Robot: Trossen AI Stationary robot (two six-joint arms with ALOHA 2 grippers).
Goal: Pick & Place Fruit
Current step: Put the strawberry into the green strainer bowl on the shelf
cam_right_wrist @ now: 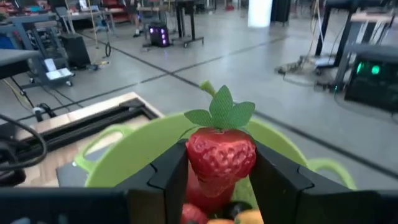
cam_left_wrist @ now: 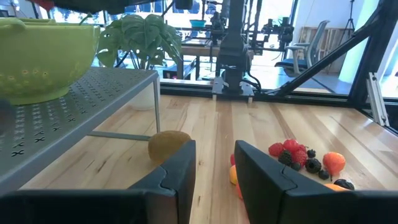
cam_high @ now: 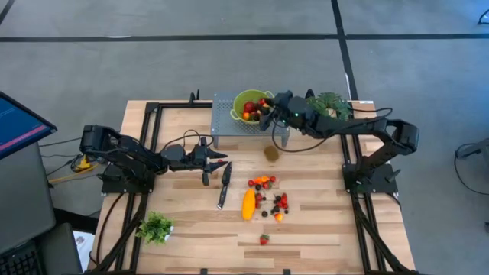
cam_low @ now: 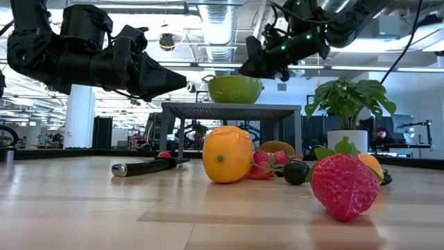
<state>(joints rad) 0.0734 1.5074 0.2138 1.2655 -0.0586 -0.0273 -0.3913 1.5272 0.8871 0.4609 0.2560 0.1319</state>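
Strawberry (cam_low: 345, 186) is seen closest in the low view, beside an orange fruit (cam_low: 228, 154) and a knife (cam_low: 149, 166) on the table (cam_low: 83, 208). From above, loose fruit (cam_high: 267, 200) is scattered near the table's middle, a kiwi (cam_high: 271, 153) by the metal stand (cam_high: 225, 122). Over the green bowl (cam_high: 246, 101), a strawberry (cam_right_wrist: 221, 155) is clamped in the right gripper (cam_right_wrist: 221, 180). Narrowly parted and empty, the left gripper (cam_left_wrist: 214, 174) hangs above the table's middle.

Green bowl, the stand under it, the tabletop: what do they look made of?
Green bowl: looks like glossy moulded plastic; it has rows of small drain holes, colander-style. Stand: seems to be grey painted sheet metal, matte, with a punched pattern and thin square legs. Tabletop: light wood planks with visible grain and seams, probably sealed, given the slight sheen.
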